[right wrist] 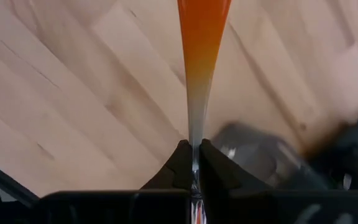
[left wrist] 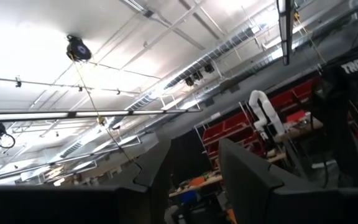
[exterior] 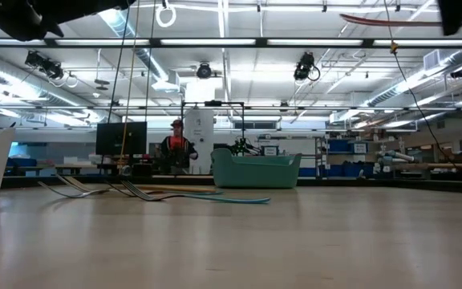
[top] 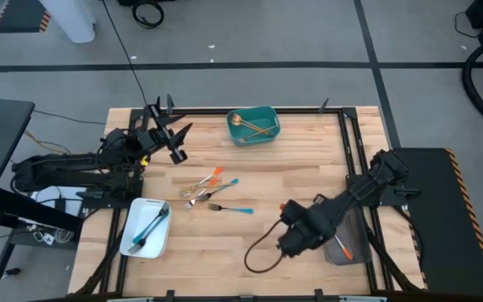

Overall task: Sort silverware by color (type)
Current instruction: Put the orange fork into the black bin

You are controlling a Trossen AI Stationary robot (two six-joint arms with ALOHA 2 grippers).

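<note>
My right gripper (right wrist: 192, 149) hangs over the table's near right part (top: 292, 225), pointing down, shut on an orange-handled piece of silverware (right wrist: 202, 37). Loose silverware (top: 210, 191) with orange, blue and gold handles lies flat in a heap at the table's middle. Gold pieces lie in the teal tray (top: 268, 134), blue ones in the white tray (top: 132, 239), and an orange one in the grey tray (top: 352, 228). My left gripper (top: 174, 141) is raised over the far left corner, open, tilted up at the ceiling (left wrist: 194, 180). My right gripper pinches the piece's slim silver neck (right wrist: 195, 127) between its two fingertips, just where the orange handle fades to metal. The fingers come from above. The orange handle reaches out past them, clear of the wooden top. The head is hidden behind the fingers.
The grey tray stands right beside my right gripper, toward the table's right edge. A black cable (top: 258, 256) loops in the air from my right gripper's wrist. A dark frame rail (top: 349, 143) runs along the right side. Bare wood lies between the heap and the near edge.
</note>
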